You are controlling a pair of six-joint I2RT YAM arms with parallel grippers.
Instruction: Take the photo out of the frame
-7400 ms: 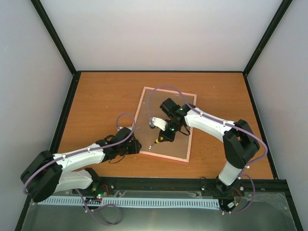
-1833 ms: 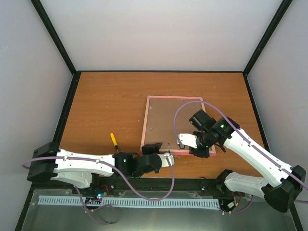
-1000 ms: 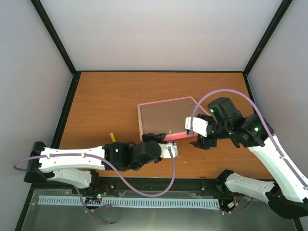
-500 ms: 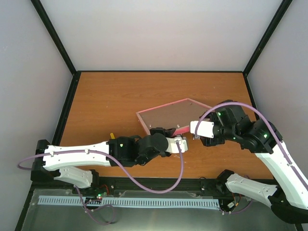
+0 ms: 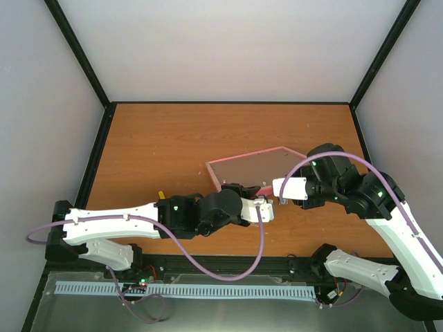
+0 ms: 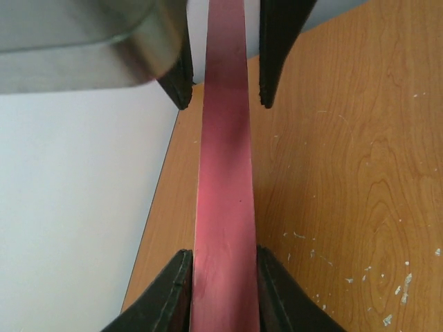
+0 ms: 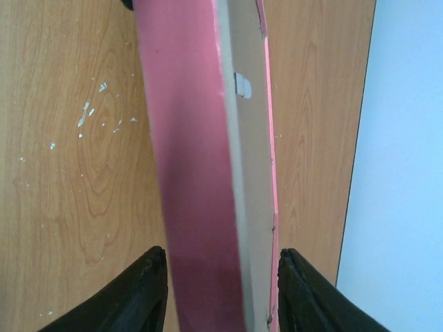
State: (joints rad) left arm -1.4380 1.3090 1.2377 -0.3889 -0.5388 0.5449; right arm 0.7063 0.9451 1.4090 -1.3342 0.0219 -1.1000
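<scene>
The pink frame point(image 5: 252, 168) is off the table and tilted, its brown back facing up. The photo is hidden. My left gripper point(image 5: 259, 199) is shut on the frame's near edge. In the left wrist view the pink edge point(image 6: 225, 207) fills the gap of the gripper point(image 6: 223, 252), with both fingers touching it. My right gripper point(image 5: 278, 193) is closing around the same edge just to the right. In the right wrist view the gripper point(image 7: 223, 252) closes on the frame point(image 7: 194, 173), both pink edge and brown backing. The right gripper's black fingers point(image 6: 277, 48) show farther along the edge.
A yellow-handled screwdriver point(image 5: 160, 196) lies on the wooden table point(image 5: 152, 145) by the left arm. Black posts and pale walls bound the table on three sides.
Both grippers have raised the frame off the table and tilted it more steeply. It has swung to the right. The screwdriver, earlier in the right gripper, now lies at the left.
</scene>
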